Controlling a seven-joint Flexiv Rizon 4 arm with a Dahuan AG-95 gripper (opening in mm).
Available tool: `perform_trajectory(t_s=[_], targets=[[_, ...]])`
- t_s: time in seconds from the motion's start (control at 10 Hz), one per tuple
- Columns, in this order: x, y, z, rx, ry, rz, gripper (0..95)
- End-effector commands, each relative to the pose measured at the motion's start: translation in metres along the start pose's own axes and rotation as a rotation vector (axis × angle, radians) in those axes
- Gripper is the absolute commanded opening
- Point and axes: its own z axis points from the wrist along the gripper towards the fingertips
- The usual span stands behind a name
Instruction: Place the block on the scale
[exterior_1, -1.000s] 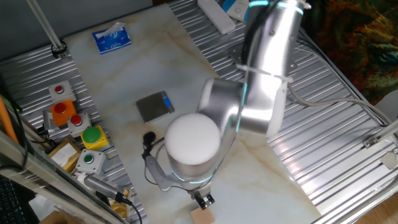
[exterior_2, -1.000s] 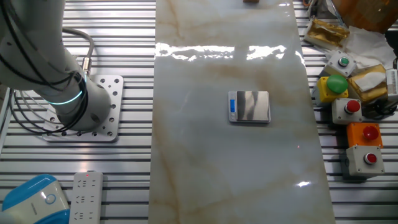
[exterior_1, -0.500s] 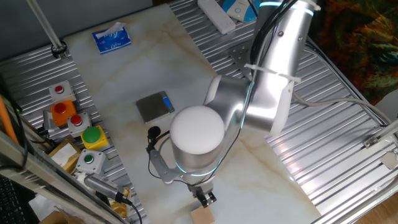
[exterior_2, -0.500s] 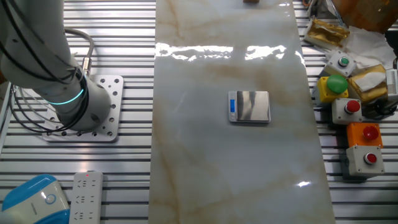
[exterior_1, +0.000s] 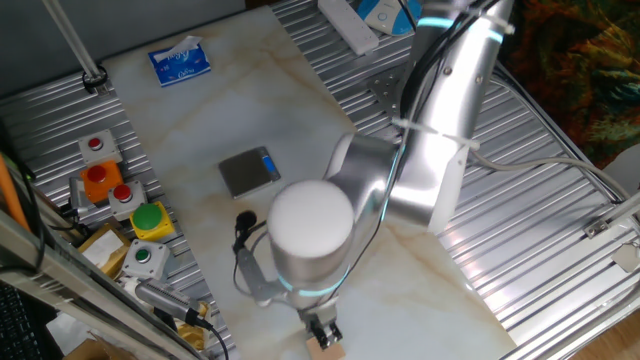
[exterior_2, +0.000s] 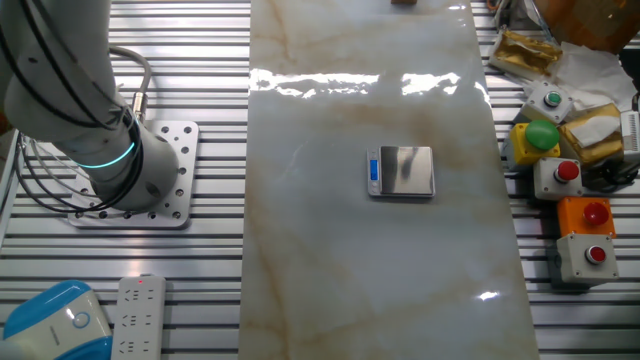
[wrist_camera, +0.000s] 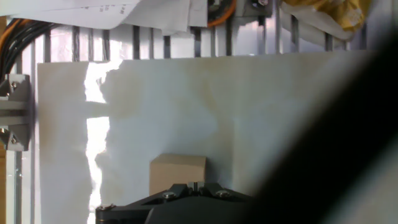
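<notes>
The pincer (exterior_1: 321, 335) fingers are in view; they are closed. The small plain tan wooden cube (wrist_camera: 178, 169) is seen resting on the marbled white surface (wrist_camera: 249, 112), directly below the pincer.

No text, number or brand can be read anywhere in these views. The blue-and-white box (exterior_1: 180, 62) at the far end of the worktop (exterior_1: 300, 150) carries print, but it is too small and blurred to make out. The papers (wrist_camera: 124, 9) at the top of the hand view show faint lines of print, also illegible. The push-button boxes (exterior_2: 585, 225) bear no readable labels.
</notes>
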Motion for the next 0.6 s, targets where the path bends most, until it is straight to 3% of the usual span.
perform_trajectory(t_s=[0.1, 0.6], targets=[[0.0034, -0.0032, -0.002, -0.003, -0.007, 0.0, 0.0], [0.0035, -0.0036, -0.0023, -0.006, -0.017, -0.002, 0.0]])
